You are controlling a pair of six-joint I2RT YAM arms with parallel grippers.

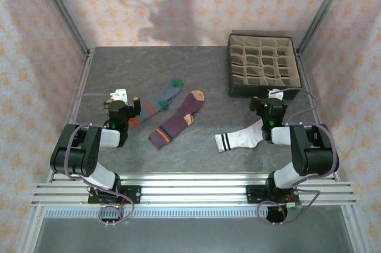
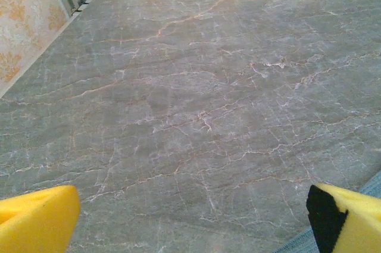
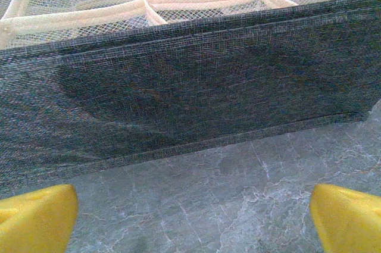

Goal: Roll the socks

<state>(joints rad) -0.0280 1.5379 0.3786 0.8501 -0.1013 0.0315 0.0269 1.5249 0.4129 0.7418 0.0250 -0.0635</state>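
Observation:
Three socks lie flat on the table (image 1: 119, 68). The grey-blue sock (image 1: 159, 100) with green toe and green heel lies left of centre. Beside it is the dark purple sock (image 1: 177, 121) with a peach toe. The white sock (image 1: 243, 137) with black cuff stripes lies at the right. My left gripper (image 1: 121, 103) stands open just left of the grey-blue sock, and a strip of that sock (image 2: 296, 244) shows by the right fingertip (image 2: 351, 220). My right gripper (image 1: 271, 103) is open above the white sock, facing the box. Both grippers (image 2: 190, 229) (image 3: 190, 229) hold nothing.
A dark fabric box (image 1: 262, 64) with beige grid compartments stands at the back right; its near wall (image 3: 190, 92) rises close ahead of the right gripper. Patterned walls and metal corner posts enclose the table. Bare marbled tabletop lies ahead of the left gripper.

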